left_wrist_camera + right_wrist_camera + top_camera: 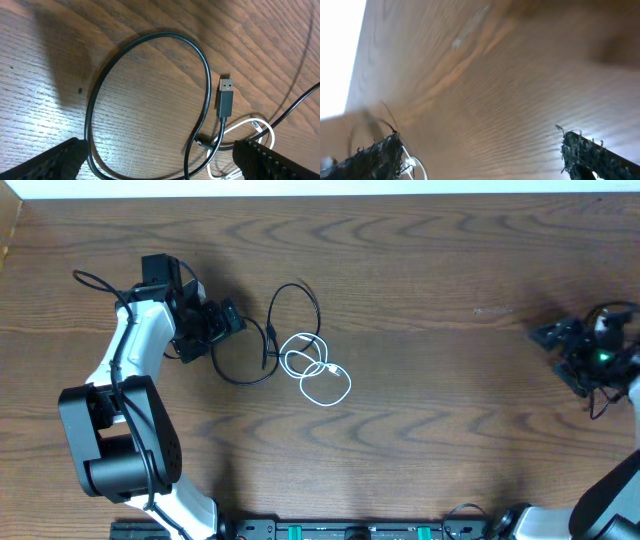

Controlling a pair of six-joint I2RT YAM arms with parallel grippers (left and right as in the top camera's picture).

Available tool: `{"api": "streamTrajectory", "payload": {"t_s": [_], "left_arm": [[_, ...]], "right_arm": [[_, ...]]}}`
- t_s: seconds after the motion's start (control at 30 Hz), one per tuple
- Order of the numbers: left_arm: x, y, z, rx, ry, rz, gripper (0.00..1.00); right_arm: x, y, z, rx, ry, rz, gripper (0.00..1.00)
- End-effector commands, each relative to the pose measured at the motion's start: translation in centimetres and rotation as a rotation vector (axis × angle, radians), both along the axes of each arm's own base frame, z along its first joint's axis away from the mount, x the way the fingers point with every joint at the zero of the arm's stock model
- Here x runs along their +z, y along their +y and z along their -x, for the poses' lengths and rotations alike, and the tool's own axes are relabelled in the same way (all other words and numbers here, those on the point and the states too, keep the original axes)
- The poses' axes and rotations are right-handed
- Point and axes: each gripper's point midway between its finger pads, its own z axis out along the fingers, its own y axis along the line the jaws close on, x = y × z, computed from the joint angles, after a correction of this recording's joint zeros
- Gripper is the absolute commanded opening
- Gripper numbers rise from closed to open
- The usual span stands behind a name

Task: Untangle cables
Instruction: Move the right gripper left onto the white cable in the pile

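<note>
The left gripper hovers low over the wooden surface, its jaws released and spread wide with nothing between them. Just ahead of it a black cable lies in a loose loop, and its flat plug rests beside the place where the loop crosses itself. Beyond that, the white cable lies in small coils, overlapping the black one. Well apart, near the right edge, the right gripper also has its jaws spread and empty.
</note>
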Motion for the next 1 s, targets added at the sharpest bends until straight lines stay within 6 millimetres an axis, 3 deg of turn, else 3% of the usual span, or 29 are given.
{"api": "streamTrajectory", "payload": {"t_s": [0.0,0.33,0.7,0.97], "left_arm": [[-0.3,0.0,0.3,0.0,0.01,-0.008,0.98],[-0.3,0.0,0.3,0.0,0.01,-0.008,0.98],[-0.3,0.0,0.3,0.0,0.01,-0.008,0.98],[-0.3,0.0,0.3,0.0,0.011,-0.008,0.98]], "right_arm": [[-0.5,2.0,-0.2,0.113,-0.015,0.06,0.99],[0.1,10.3,-2.3,0.356,-0.094,0.086,0.99],[1.3,19.1,-3.0,0.571,-0.201,0.087,0.99],[2.3,23.5,-2.9,0.68,-0.286,0.089,0.99]]}}
